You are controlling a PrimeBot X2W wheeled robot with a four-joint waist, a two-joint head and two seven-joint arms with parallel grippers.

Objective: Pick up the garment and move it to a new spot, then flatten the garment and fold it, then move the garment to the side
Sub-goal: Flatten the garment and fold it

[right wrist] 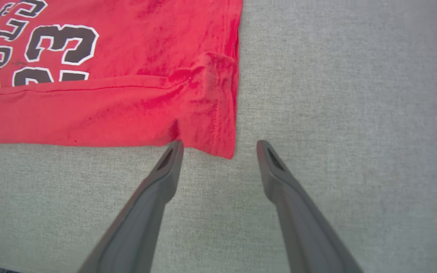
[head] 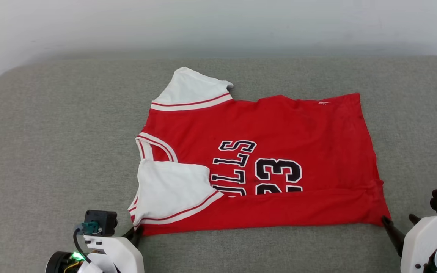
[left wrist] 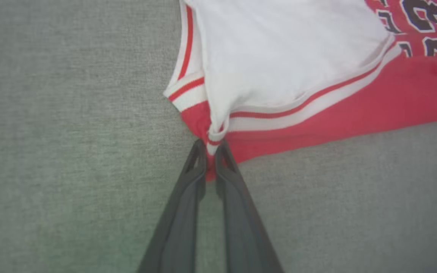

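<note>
Red garment (head: 279,125) lies spread on grey cushion (head: 51,151). Its near long edge is doubled over, w/ one white sleeve tucked on top. L gripper (left wrist: 211,151) is clamped on the shoulder-end corner of that fold, cloth pinched btwn its fingers. R gripper (right wrist: 220,146) gapes wide w/ the hem corner btwn its tips, gripping nothing. Looks moved & flattened, 1st fold in. More folding + shift to side left.
</note>
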